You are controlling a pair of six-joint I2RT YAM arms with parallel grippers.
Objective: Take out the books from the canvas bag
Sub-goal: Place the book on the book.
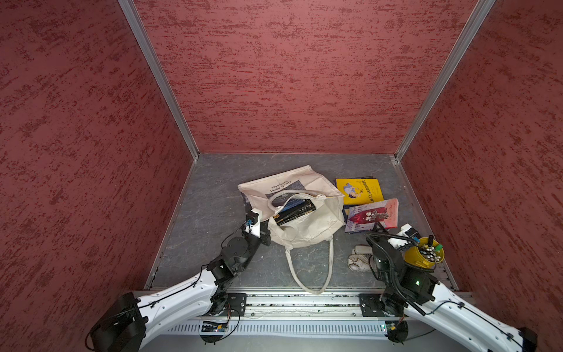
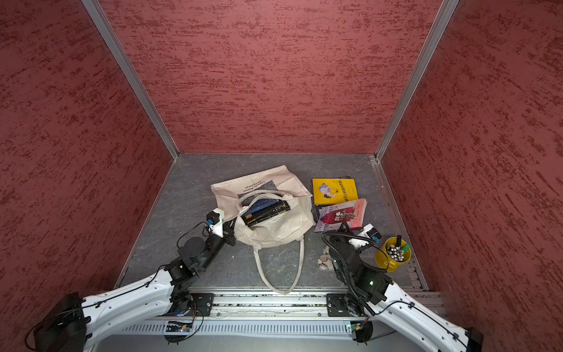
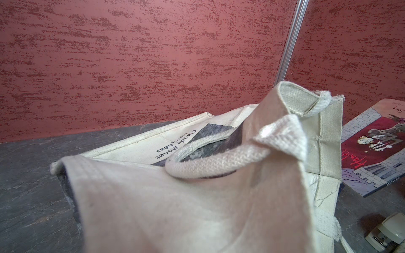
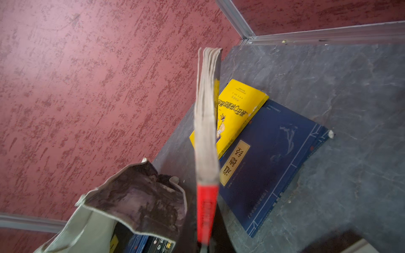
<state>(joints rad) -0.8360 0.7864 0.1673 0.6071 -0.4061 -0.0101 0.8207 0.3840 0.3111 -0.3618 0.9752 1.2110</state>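
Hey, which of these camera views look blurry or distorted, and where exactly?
Right wrist view: the red-spined book close to the lens is smeared; the yellow book and dark blue book behind are sharper. Left wrist view: the canvas bag goes soft nearest the lens, its lettering crisp. Both top views: the wide lens splays the wall frames; lighting even.

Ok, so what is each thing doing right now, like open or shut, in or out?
canvas bag: lying down, mouth open.
left gripper: shut on the canvas bag's rim.
books in bag: inside, stacked.
red book: out, closed, held up.
right gripper: shut on the red book.
yellow book: out, closed, on the dark blue book.
dark blue book: out, closed, flat.
pen cup: upright, full.
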